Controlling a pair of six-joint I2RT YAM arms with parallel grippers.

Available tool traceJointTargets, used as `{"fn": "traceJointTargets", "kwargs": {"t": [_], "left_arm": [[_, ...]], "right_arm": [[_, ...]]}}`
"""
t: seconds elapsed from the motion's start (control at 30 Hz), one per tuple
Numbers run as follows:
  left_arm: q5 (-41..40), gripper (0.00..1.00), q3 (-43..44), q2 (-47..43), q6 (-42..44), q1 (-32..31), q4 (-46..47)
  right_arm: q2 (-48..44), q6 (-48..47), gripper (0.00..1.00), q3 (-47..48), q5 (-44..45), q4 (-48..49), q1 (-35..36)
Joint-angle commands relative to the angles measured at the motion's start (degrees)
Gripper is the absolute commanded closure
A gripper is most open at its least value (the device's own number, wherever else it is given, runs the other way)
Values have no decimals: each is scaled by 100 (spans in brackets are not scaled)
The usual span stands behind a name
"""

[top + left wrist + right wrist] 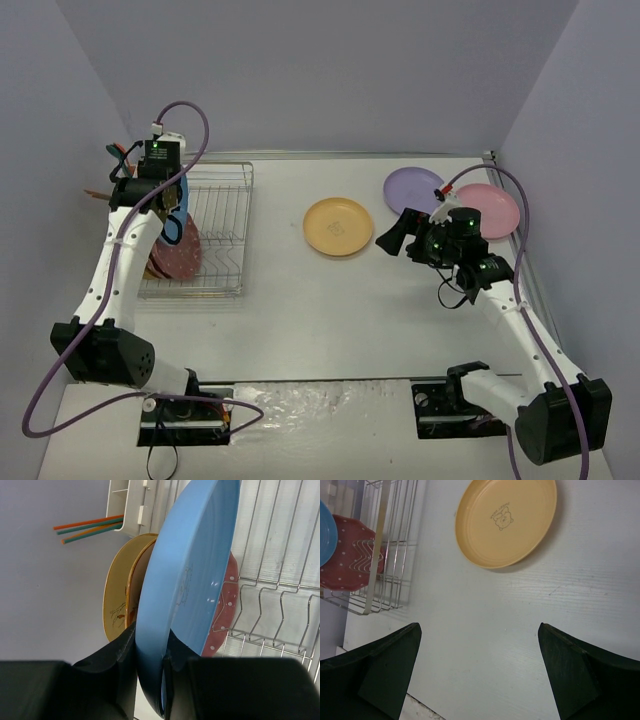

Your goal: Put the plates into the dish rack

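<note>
Clamping the blue plate (190, 570) by its rim in our left gripper (149, 652), we hold it upright over the dish rack (225, 215) at the far left, beside a speckled red plate (180, 255) and a tan plate (117, 595) standing there. Our right gripper (477, 626) hovers with its fingers wide apart above the table (330, 320), near 1 flat yellow plate (338, 226). A lilac plate (410, 185) and a pink plate (495, 205) lie at the far right.

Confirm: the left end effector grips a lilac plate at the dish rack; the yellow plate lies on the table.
Not lilac: the left wrist view shows the left end effector gripping a blue plate at the dish rack. The yellow plate does lie on the table.
</note>
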Motion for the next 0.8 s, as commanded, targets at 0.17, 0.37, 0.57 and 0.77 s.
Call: {"fn": "traceJointTargets", "kwargs": {"t": [0.17, 0.37, 0.57, 0.77], "left_arm": [[42, 100, -415, 41, 239, 12, 558], [378, 100, -951, -12, -30, 12, 720], [466, 100, -1497, -151, -167, 7, 1015], [318, 76, -1688, -161, -309, 7, 1109]], "right_arm": [[483, -201, 0, 159, -178, 360, 5], [814, -184, 0, 190, -202, 636, 26], [1174, -121, 0, 194, -98, 913, 56], [1788, 159, 0, 415, 537, 1310, 267]]}}
